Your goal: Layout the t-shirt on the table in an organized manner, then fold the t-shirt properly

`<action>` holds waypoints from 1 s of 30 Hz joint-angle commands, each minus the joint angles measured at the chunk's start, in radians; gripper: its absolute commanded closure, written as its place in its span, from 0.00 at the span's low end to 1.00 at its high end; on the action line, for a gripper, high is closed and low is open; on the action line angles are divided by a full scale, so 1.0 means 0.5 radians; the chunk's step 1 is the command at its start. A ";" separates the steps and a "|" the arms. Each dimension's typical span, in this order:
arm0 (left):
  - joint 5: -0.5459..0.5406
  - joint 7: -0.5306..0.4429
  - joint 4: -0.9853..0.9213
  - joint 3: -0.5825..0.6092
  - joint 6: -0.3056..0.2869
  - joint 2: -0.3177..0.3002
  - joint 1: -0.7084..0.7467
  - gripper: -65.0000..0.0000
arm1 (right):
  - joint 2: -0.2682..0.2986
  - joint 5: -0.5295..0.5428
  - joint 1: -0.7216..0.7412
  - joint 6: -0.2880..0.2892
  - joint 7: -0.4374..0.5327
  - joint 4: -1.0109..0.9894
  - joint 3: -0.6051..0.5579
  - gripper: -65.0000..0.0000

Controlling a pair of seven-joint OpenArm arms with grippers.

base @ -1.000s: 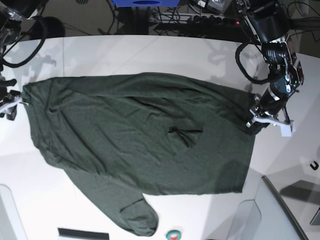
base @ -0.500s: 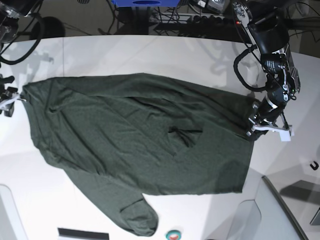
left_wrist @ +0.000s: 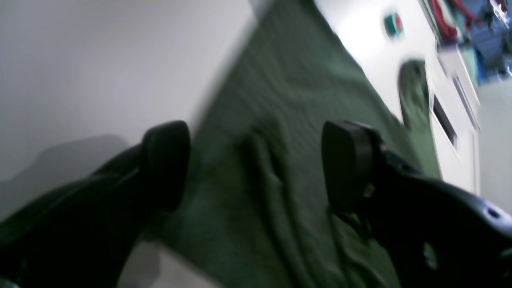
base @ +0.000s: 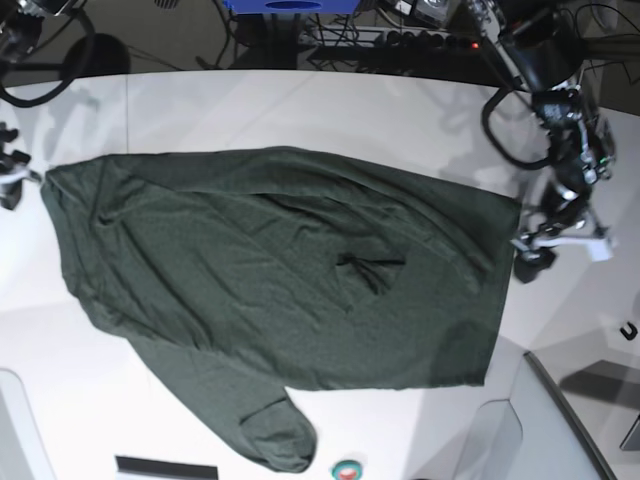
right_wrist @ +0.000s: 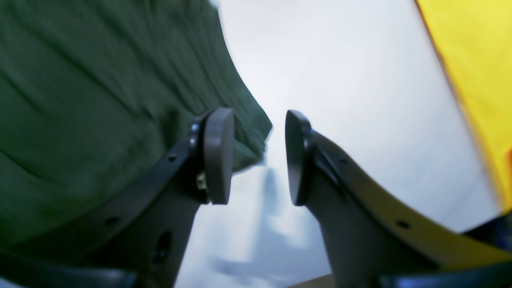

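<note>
The dark green t-shirt (base: pixel 280 270) lies spread out on the white table (base: pixel 300 110), with one sleeve (base: pixel 275 435) trailing toward the front edge and a small pucker at its middle. My left gripper (base: pixel 530 258) hangs just off the shirt's right edge. In the left wrist view it (left_wrist: pixel 256 160) is wide open over wrinkled shirt fabric (left_wrist: pixel 288 100). My right gripper (base: pixel 12 185) is at the shirt's far left corner. In the right wrist view it (right_wrist: pixel 252 156) is open and holds nothing, with the shirt's corner (right_wrist: pixel 120 80) beside one finger (right_wrist: pixel 218 156).
A green and red button (base: pixel 347 468) sits at the front edge and also shows in the left wrist view (left_wrist: pixel 394 23). A grey panel (base: pixel 560 420) lies at the front right. Cables and a power strip (base: pixel 400 40) run behind the table. Something yellow (right_wrist: pixel 472 60) lies beyond the right gripper.
My left gripper has let go of the shirt's right edge and moved slightly right. My right gripper is still open and has moved slightly. The shirt lies flatter.
</note>
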 commanded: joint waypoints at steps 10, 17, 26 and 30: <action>-0.017 -0.039 0.547 -0.249 -0.181 -0.065 0.500 0.24 | 0.112 0.927 0.068 0.005 -0.370 -0.693 0.305 0.32; -0.011 -0.039 0.531 -0.320 -0.396 -0.071 0.699 0.24 | 0.176 0.911 0.221 0.008 -0.370 -1.071 0.302 0.32; -0.008 -0.039 0.535 -0.347 -0.424 -0.071 0.773 0.24 | 0.179 0.632 0.366 0.060 -0.244 -1.353 0.302 0.33; -0.008 -0.039 0.535 -0.332 -0.424 -0.068 0.785 0.24 | 0.185 0.620 0.399 0.149 -0.238 -1.424 0.302 0.41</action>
